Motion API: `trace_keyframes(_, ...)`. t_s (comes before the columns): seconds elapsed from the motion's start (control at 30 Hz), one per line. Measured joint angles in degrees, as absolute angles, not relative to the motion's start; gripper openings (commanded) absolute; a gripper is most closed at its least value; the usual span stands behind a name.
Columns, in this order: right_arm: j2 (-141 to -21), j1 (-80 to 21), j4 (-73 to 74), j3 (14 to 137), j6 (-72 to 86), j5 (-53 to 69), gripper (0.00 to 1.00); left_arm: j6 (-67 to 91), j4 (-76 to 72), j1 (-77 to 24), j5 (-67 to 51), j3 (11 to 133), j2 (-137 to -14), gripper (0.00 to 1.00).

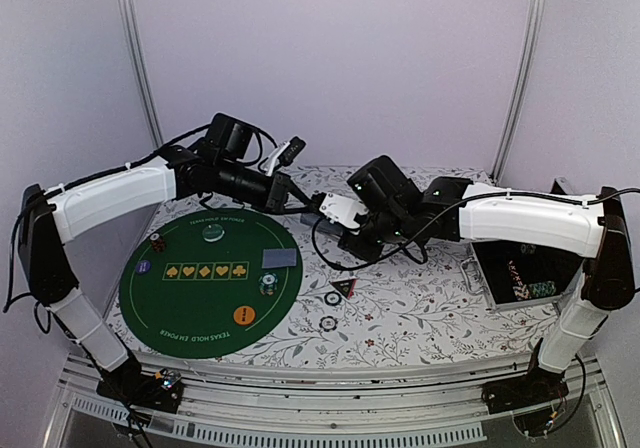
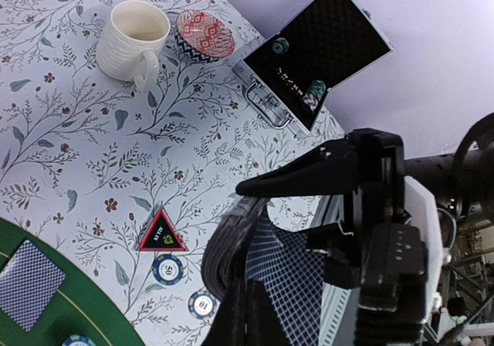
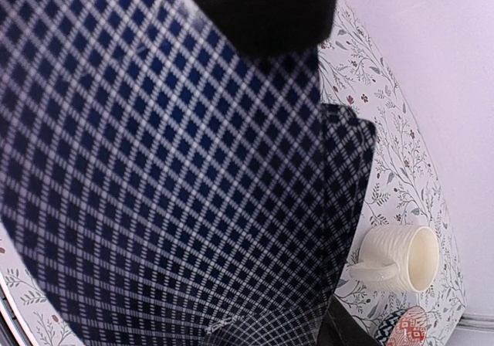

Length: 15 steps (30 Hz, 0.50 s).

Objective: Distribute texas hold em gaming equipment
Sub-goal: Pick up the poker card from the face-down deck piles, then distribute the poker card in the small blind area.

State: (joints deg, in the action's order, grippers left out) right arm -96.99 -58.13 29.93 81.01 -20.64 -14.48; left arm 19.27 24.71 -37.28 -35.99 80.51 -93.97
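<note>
Above the table's middle my right gripper (image 1: pixel 332 213) is shut on a deck of blue-backed playing cards (image 3: pixel 170 168), which fills the right wrist view under one black finger (image 3: pixel 262 14). My left gripper (image 2: pixel 248 286) is shut on one card (image 2: pixel 305 284) at the deck's (image 2: pixel 224 238) edge. One card (image 1: pixel 281 258), a chip stack (image 1: pixel 267 284), an orange button (image 1: pixel 244 315) and a clear disc (image 1: pixel 212 232) lie on the green poker mat (image 1: pixel 180 308). A black-and-red triangular marker (image 2: pixel 161 234) and two chips (image 2: pixel 167 269) lie on the cloth.
An open metal case (image 1: pixel 515 278) with chips stands at the right. A cream mug (image 2: pixel 133 39) and a red-patterned dish (image 2: pixel 204 35) sit at the back of the floral cloth, behind the arms. Two more chips (image 1: pixel 157 241) lie on the mat's left.
</note>
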Motion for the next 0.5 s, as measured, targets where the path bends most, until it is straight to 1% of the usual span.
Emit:
trace_keyframes(0.33,-97.0,-57.3,28.9,79.9,-20.6,-14.4,0.45,19.7,24.7,-37.0,-38.5,79.4,-90.6,0.00)
trace_keyframes(0.5,-97.0,-56.4,28.1,79.1,-20.6,-14.3,0.45,21.3,23.7,-34.0,-39.0,76.3,-86.1,0.00)
